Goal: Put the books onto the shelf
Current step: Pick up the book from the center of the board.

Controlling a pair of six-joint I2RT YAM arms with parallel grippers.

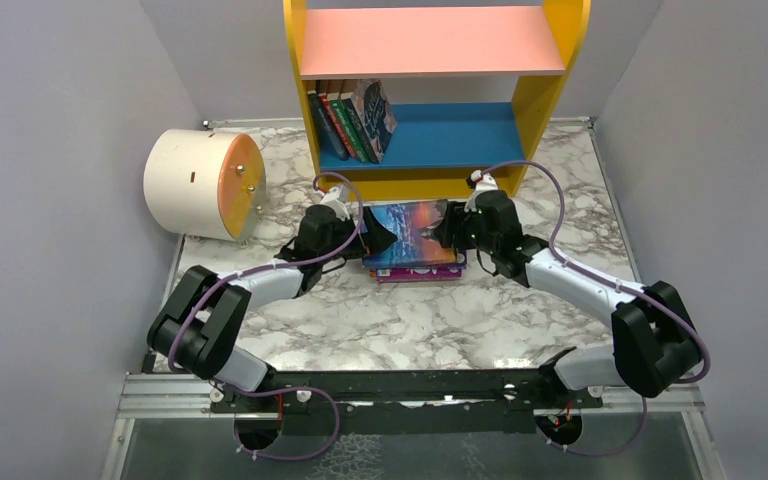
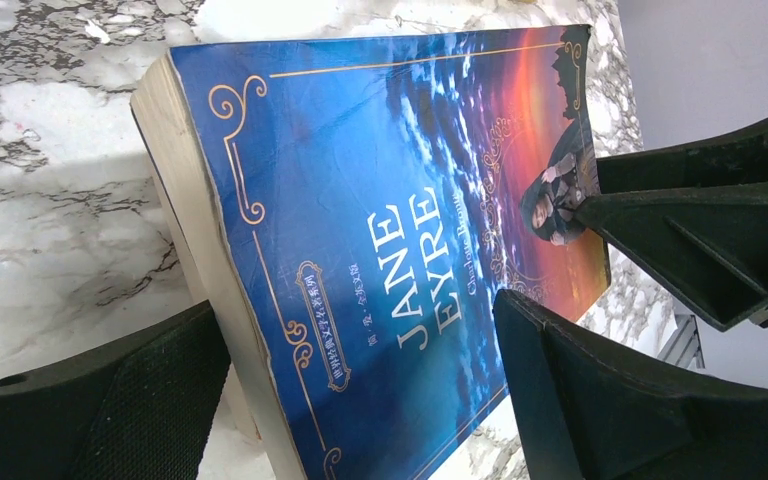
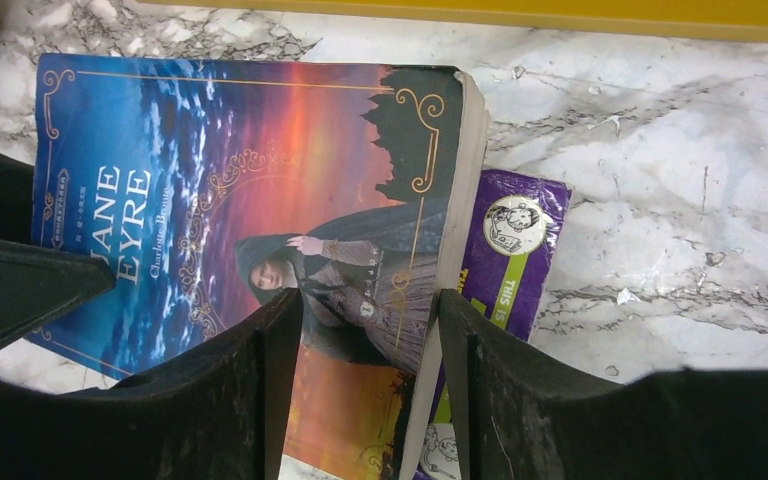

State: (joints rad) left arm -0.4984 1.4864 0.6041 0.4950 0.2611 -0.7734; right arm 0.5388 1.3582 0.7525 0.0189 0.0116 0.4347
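Note:
A blue-and-orange "Jane Eyre" book [image 1: 415, 232] lies flat on a purple book [image 1: 422, 273] in front of the shelf [image 1: 552, 90]. Several more books [image 1: 350, 120] stand at the left of its blue lower board [image 1: 455, 135]. My left gripper [image 1: 370, 238] is open wide at the top book's left edge, and the book [image 2: 360, 220] lies between its spread fingers [image 2: 600, 400]. My right gripper [image 3: 360, 390] straddles the right edge of the book [image 3: 240, 170]. One finger is over the cover and the other against the page edge above the purple book [image 3: 520, 250], with a gap still showing.
A cream cylinder with an orange end [image 1: 200, 183] lies at the back left. The shelf's yellow base [image 3: 560, 12] runs just behind the stack. The pink upper board [image 1: 430, 40] is bare. Grey walls close in both sides of the marble table [image 1: 390, 320].

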